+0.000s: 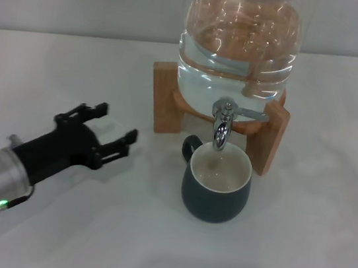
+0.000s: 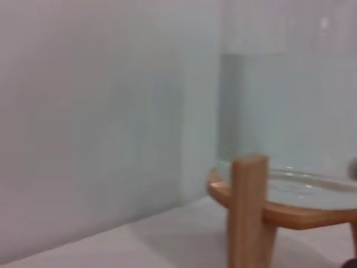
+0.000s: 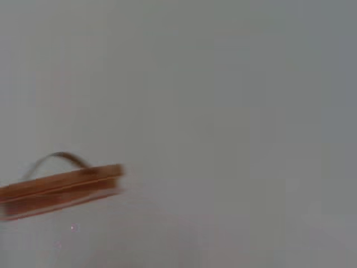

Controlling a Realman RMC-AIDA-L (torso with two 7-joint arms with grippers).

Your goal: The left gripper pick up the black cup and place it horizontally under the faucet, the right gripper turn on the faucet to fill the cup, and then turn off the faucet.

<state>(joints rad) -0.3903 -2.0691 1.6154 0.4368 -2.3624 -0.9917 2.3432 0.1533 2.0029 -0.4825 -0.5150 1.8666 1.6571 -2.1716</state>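
Note:
The black cup (image 1: 216, 192) stands upright on the white table, cream inside, its loop handle toward the back left. It sits right under the chrome faucet (image 1: 221, 125), whose thin lever points right. The faucet is fitted to a large clear glass jar (image 1: 239, 46) of water on a wooden stand (image 1: 269, 147). My left gripper (image 1: 114, 128) is open and empty, just above the table well left of the cup and apart from it. The right gripper is out of view. The left wrist view shows the stand's post (image 2: 248, 209) and the jar (image 2: 279, 111).
The white table (image 1: 301, 258) stretches in front and to the right of the cup. A pale wall rises behind the jar. The right wrist view shows only the jar's wooden lid (image 3: 61, 187) with a thin wire handle against the wall.

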